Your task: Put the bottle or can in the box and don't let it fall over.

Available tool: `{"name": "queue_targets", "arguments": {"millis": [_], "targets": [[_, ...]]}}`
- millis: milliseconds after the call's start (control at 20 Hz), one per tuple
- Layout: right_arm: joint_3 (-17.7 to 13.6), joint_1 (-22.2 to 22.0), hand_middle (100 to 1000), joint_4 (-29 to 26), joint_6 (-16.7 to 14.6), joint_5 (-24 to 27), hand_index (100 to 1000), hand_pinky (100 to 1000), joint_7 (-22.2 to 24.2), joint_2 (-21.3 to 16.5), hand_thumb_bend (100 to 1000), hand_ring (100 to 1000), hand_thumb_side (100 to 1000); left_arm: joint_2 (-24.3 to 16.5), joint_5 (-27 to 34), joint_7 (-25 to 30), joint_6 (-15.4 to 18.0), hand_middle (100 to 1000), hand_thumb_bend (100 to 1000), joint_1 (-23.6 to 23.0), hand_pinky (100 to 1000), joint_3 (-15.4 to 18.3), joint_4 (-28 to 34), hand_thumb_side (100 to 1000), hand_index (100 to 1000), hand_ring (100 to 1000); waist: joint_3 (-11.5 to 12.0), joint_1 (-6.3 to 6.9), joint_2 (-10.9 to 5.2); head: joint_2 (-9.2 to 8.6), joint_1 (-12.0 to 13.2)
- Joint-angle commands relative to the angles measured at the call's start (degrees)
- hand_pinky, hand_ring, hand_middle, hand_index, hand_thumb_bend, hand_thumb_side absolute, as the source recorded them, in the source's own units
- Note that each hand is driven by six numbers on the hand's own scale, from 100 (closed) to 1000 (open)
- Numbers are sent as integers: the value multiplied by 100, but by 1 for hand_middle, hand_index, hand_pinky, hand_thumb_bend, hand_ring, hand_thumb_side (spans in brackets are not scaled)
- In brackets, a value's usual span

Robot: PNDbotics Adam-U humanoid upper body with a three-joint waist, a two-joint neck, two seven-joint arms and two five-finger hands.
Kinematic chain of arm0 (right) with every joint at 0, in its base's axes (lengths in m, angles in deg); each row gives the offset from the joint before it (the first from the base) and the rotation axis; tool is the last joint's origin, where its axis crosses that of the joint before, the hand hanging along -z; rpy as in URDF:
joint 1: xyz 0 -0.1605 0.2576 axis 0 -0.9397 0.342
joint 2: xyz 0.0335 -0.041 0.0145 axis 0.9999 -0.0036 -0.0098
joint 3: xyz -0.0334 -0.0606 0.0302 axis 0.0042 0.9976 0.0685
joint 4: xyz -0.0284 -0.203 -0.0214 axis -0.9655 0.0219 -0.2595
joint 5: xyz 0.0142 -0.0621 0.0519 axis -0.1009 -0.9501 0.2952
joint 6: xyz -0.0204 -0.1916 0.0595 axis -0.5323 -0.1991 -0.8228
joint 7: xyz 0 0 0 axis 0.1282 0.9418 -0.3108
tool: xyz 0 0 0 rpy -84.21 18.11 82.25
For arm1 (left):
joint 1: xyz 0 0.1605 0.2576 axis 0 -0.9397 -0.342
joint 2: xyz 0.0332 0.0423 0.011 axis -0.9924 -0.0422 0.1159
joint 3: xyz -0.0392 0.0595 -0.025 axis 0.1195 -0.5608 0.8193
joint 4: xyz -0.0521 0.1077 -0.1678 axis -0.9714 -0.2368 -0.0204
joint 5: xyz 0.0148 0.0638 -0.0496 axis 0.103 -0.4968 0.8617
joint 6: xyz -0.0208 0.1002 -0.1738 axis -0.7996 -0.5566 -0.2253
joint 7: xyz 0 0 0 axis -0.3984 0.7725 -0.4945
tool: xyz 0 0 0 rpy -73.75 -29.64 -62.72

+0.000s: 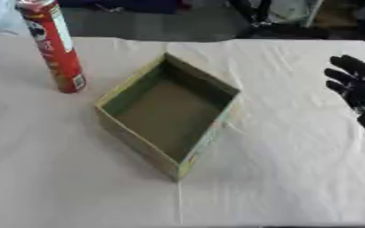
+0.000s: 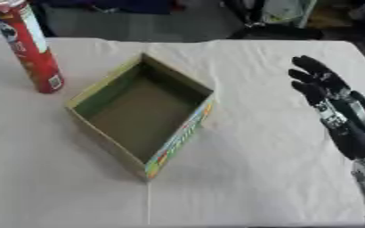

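Fingers (image 2: 314, 71) of the robot's right hand (image 2: 326, 91) stretch straight and slightly fanned, tips pointing toward the far edge, holding nothing, above the right side of the table (image 2: 256, 178), well apart from box & can. The table, covered w/ a wrinkled off-white cloth (image 1: 294, 169), fills nearly the whole view; a crease runs from the box's near corner toward the front edge. Center-left sits the open cardboard box (image 1: 167, 113), turned diagonally so one corner points at the camera & the opposite corner points away; inside walls show green at the upper left, floor plain brown, nothing inside; a colorful printed pattern shows on its outer right wall in the right eye view. The red can (image 1: 54, 46), tall & cylindrical w/ white label areas & a small white patch near its base, stands upright at the table's far left, outside the box, near the box's left corner but not touching it. The black forearm (image 2: 355, 133) runs from the hand down to the lower right corner, w/ a silver section near the bottom edge. Beyond the table's far edge: dark floor & blurred objects, too unclear to tell.
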Motion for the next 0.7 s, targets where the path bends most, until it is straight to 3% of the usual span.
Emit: {"name": "queue_targets", "arguments": {"millis": [50, 350, 700], "targets": [[-12, 50, 1000, -107, -4, -39, 1000, 1000, 4, -64, 100, 1000, 714, -214, -67, 170, -2, 1000, 314, 321, 1000, -92, -246, 660, 972, 1000, -16, 7, -42, -90, -54], [-1, 76, 1000, -107, -15, -67, 1000, 1000, 14, -19, 100, 1000, 719, -181, -226, 382, 52, 1000, 315, 986, 1000, -292, -838, 667, 964, 1000, -57, -40, 24, -154, -82], [10, 97, 1000, -107, -5, -105, 1000, 1000, 36, -5, 100, 1000, 725, -139, -401, 441, 142, 1000, 305, 1317, 1000, -342, -1290, 678, 965, 1000, -5, -28, 90, 110, 74]]}}
